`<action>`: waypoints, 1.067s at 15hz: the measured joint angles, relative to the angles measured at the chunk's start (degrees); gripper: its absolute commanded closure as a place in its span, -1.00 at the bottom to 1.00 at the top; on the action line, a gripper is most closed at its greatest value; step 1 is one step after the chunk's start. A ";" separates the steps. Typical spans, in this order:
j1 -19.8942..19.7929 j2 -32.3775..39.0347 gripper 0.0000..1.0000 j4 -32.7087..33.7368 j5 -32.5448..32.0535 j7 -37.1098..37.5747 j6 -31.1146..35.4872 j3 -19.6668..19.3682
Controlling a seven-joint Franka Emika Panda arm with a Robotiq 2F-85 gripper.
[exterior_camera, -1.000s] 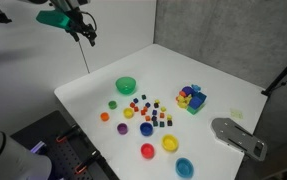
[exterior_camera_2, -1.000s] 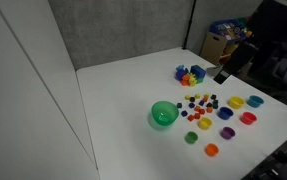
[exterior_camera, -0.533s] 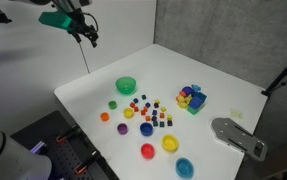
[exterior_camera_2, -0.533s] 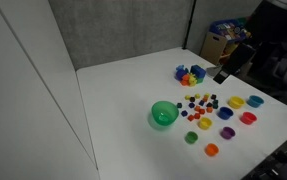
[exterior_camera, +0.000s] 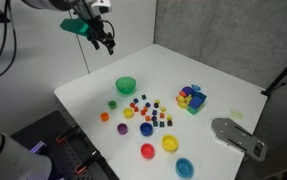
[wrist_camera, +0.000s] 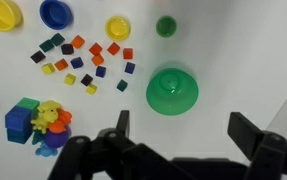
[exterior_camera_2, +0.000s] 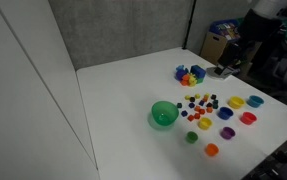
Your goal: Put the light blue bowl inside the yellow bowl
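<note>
The light blue bowl [exterior_camera: 185,167] [exterior_camera_2: 255,100] sits at the table's edge, next to the yellow bowl [exterior_camera: 170,144] [exterior_camera_2: 237,102]. In the wrist view the yellow bowl [wrist_camera: 1,14] shows at the top left, and the light blue bowl is out of view. My gripper [exterior_camera: 105,40] [exterior_camera_2: 226,69] hangs high above the table, far from both bowls. In the wrist view its fingers [wrist_camera: 183,132] are wide apart with nothing between them, just below the green bowl.
A larger green bowl [exterior_camera: 126,85] [wrist_camera: 172,90], a red bowl [exterior_camera: 148,151], a darker blue bowl [exterior_camera: 146,129] [wrist_camera: 55,12], several small coloured cubes [exterior_camera: 148,108] and cups, and a multicoloured toy pile [exterior_camera: 191,98] [wrist_camera: 38,120] lie on the white table. A grey plate [exterior_camera: 238,138] sits at one edge.
The arm has swung in from beyond the table's corner towards the table, and the gripper now hangs nearer the green bowl. The objects on the table have not moved.
</note>
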 measured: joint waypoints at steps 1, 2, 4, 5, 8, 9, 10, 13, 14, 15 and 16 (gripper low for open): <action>-0.89 0.82 -1.00 0.27 -0.55 0.28 -0.26 -0.68; -1.86 1.72 -1.00 0.49 -1.13 0.67 -0.62 -1.51; -3.82 3.54 -1.00 0.75 -2.16 1.30 -1.07 -3.23; -4.79 4.54 -1.00 0.81 -2.69 1.76 -1.04 -4.17; -7.08 7.83 -1.00 0.88 -3.11 2.50 -0.78 -6.92; -7.69 9.13 -1.00 0.89 -3.12 2.67 -0.45 -7.85; -8.19 10.43 -1.00 0.90 -3.12 2.73 -0.06 -8.65; -9.18 14.60 -1.00 0.97 -3.12 3.04 1.28 -11.03; -9.38 15.89 -1.00 1.04 -3.12 3.06 1.60 -11.72; -9.50 17.07 -1.00 1.17 -3.12 3.06 1.87 -12.33; -9.54 17.97 -1.00 1.34 -3.12 3.06 2.02 -12.81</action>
